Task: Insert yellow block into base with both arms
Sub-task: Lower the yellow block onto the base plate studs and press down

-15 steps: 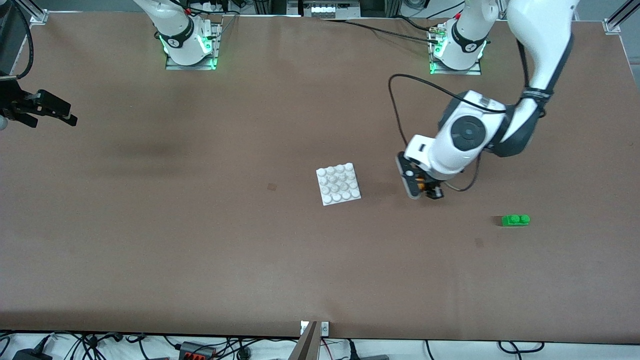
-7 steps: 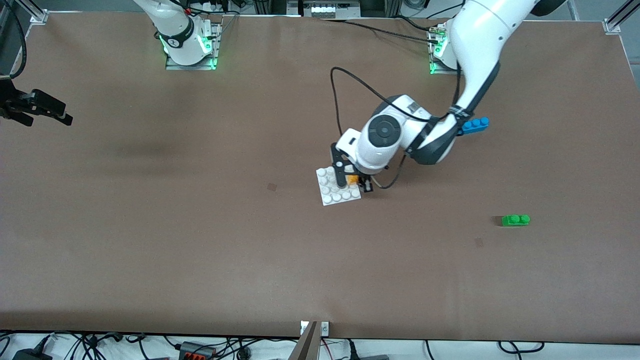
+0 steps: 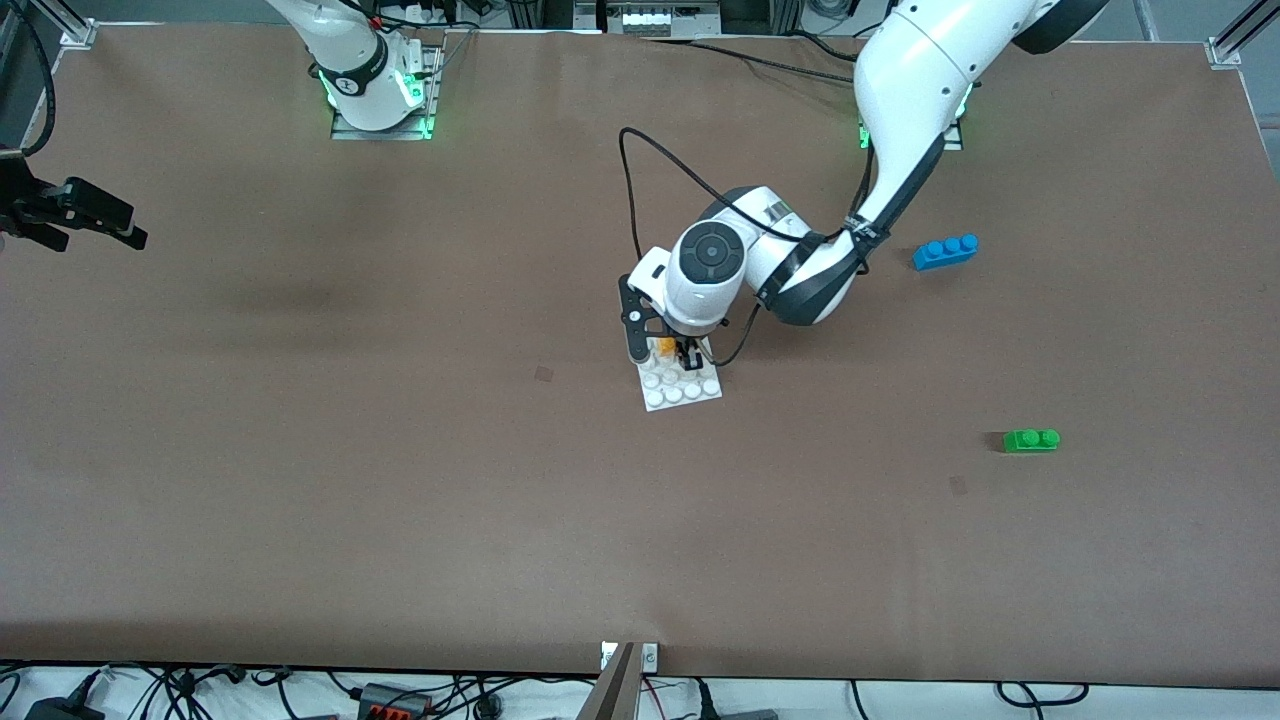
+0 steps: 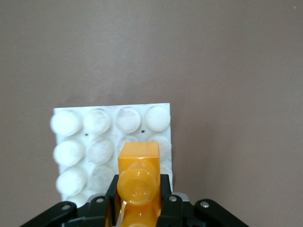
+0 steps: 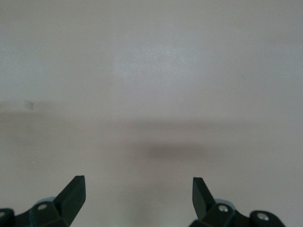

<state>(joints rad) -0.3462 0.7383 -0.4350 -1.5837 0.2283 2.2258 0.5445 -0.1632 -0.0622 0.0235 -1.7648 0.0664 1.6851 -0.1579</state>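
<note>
Left gripper point(image 3: 668, 349) carried yellow block point(image 4: 138, 176) over base point(image 4: 111, 124).

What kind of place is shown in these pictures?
Probably a robotics lab test bench. Two robot arms are bolted along one edge of a bare brown table; toy bricks, like the green brick and blue brick, lie on it, and loose cables run along the table's edges.

I've swung my left gripper point(image 3: 672, 352), carrying the yellow block point(image 3: 664, 346), across the worktop to over the base point(image 3: 690, 392).
</note>
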